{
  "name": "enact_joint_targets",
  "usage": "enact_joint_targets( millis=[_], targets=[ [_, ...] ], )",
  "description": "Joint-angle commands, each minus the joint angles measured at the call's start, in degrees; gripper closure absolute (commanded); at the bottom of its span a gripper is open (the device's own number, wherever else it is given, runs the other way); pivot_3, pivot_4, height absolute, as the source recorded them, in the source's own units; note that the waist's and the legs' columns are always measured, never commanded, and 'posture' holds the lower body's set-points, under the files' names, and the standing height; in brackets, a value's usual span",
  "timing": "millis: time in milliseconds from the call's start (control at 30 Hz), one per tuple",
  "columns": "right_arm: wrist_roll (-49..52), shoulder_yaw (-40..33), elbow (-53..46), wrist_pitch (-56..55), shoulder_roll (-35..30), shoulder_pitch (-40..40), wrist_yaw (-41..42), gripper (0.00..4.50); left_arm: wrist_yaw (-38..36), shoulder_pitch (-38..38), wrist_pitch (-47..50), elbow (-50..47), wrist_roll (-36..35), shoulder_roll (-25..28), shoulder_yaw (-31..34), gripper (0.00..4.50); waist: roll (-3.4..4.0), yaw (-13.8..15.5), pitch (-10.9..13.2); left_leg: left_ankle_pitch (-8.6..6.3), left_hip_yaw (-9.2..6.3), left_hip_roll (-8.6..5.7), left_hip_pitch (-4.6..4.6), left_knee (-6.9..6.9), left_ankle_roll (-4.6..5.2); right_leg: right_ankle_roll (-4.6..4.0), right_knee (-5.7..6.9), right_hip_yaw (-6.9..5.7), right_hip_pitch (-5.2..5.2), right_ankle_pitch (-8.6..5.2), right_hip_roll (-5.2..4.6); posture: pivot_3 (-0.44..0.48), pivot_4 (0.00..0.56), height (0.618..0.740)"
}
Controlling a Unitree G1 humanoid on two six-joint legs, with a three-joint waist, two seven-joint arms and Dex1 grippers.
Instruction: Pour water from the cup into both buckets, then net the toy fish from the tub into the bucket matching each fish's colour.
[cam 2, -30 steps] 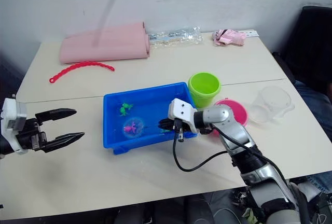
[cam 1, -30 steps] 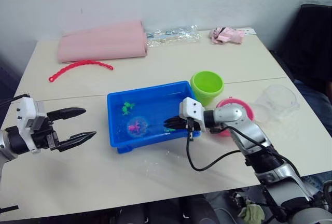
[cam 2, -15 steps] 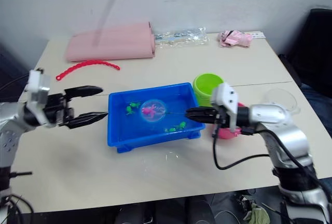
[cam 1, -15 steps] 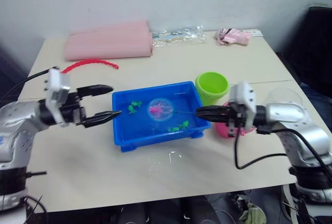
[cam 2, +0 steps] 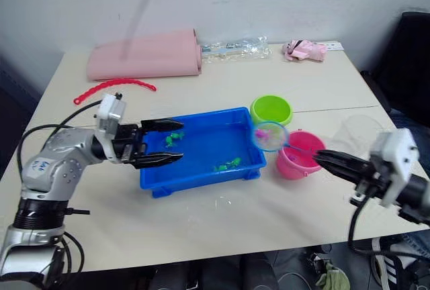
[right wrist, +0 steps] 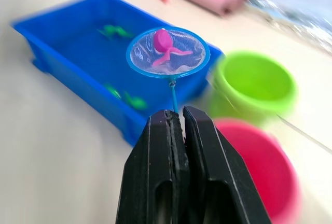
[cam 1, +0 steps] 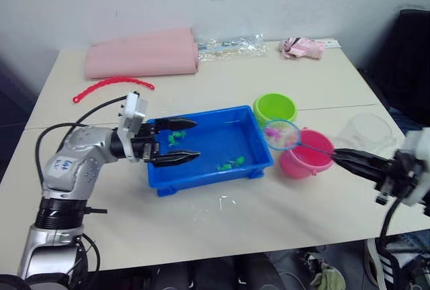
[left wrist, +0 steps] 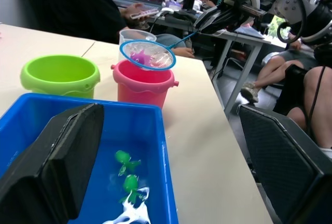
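- Now right pincer (cam 2: 321, 158) is clenched on the net's thin handle, arm held out to the right of the buckets so the hoop reaches them from the side.
- Net (cam 1: 281, 135) is lifted clear of the water, hoop level, one magenta-pink fish (right wrist: 162, 41) lying in the mesh; kept flat so the fish doesn't slide out.
- Hoop hangs above the gap between tub and pink bucket (cam 1: 306, 160), just beside the bucket's rim, not yet over its opening. Judgement: this is the carry step, and pink is the matching target, so a tip-out over that bucket is what's left for this fish.
- Green bucket (cam 1: 274, 110) stands just behind the hoop, touching or nearly touching the tub's far right corner; risk is dumping there by mistake, the two rims sit close.
- Left pincer (cam 1: 181, 139) is released, fingers spread and grasping nothing, hovering over the left half of the tub (cam 1: 197, 177); likely parked there to steady or guard the tub, cannot tell if it touches the rim.
- Green fish (left wrist: 128, 182) remain in the tub water, a pair near the right front, more toward the back left.
- Clear cup (cam 1: 365, 131) stands on the surface (cam 1: 222, 233) right of the pink bucket, set aside.
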Motion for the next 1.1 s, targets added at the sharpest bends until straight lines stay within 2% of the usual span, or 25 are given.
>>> enact_joint_targets(
  millis=[33, 267, 333, 567, 700, 767, 933, 1100],
  targets=[
    [-2.87, -4.62, 1.67, -7.77, 1.06, 2.03, -0.55, 4.5, 1.73, -1.58, 0.03, -0.2, 0.37, -1.09, 0.27, 0.03, 0.0, -0.09, 0.0, 0.01, 0.0, 0.0, 0.04, 0.0, -0.01, 0.0, 0.02, 0.01, 0.02, 0.0, 0.0, 0.0, 0.15, 0.74],
    [-18.71, -2.6, 12.43, -33.64, 0.56, 6.89, -0.82, 4.5, 0.84, -2.75, -0.87, 1.47, 0.93, -2.04, -0.65, 0.03, 0.0, -0.24, 0.0, 0.06, 0.01, -0.08, 0.1, -0.03, -0.03, 0.03, 0.0, 0.03, 0.07, 0.01, 0.01, 0.0, 0.15, 0.74],
    [-23.66, -1.56, 16.08, -40.55, 0.13, 6.28, -3.33, 4.5, 0.77, -2.94, -1.01, 1.76, 1.09, -2.2, -0.69, 0.03, 0.0, -0.31, 0.0, 0.07, 0.02, -0.09, 0.1, -0.03, -0.04, 0.03, 0.0, 0.03, 0.07, 0.01, 0.02, 0.0, 0.15, 0.74],
    [-29.03, 2.71, 22.31, -53.33, -0.7, 5.24, -6.98, 4.5, 0.6, -2.43, -1.85, 1.95, 1.49, -2.49, -0.54, 0.03, 0.01, -0.31, 0.01, 0.12, 0.01, -0.03, 0.13, -0.02, -0.12, 0.03, 0.04, 0.05, 0.06, 0.01, 0.04, 0.0, 0.15, 0.74],
    [-36.29, 3.99, 28.56, -70.4, -3.2, 5.28, -10.23, 4.5, 1.06, -2.48, -4.24, 2.04, 0.81, -4.02, 1.1, 0.03, 0.01, -0.25, 0.01, 0.13, 0.02, -0.05, 0.13, -0.01, -0.1, 0.03, 0.05, 0.05, 0.08, 0.01, 0.0, 0.0, 0.15, 0.74],
    [-42.03, 3.42, 31.63, -77.85, -4.12, 4.14, -14.65, 4.5, 1.13, -2.45, -5.01, 2.26, 1.17, -4.38, 1.17, 0.03, 0.01, -0.28, 0.01, 0.13, 0.01, -0.05, 0.13, 0.0, -0.09, 0.04, 0.04, 0.05, 0.09, 0.01, 0.0, 0.0, 0.15, 0.74],
    [-51.25, 2.37, 35.83, -86.15, -5.36, 2.18, -24.66, 4.5, 1.74, -0.94, -5.63, 1.63, 1.14, -4.5, 1.27, 0.03, 0.02, -0.39, 0.01, 0.16, 0.02, -0.04, 0.17, -0.01, -0.14, 0.04, 0.06, 0.07, 0.09, 0.01, 0.0, 0.0, 0.15, 0.74],
    [-55.92, 2.8, 36.08, -88.41, -6.4, 2.1, -30.87, 4.5, 2.27, -0.31, -6.19, 1.38, 1.16, -4.47, 1.27, 0.03, 0.02, -0.41, 0.01, 0.17, 0.02, -0.01, 0.17, -0.01, -0.16, 0.04, 0.06, 0.08, 0.09, 0.01, 0.01, 0.0, 0.15, 0.74]
  ],
)
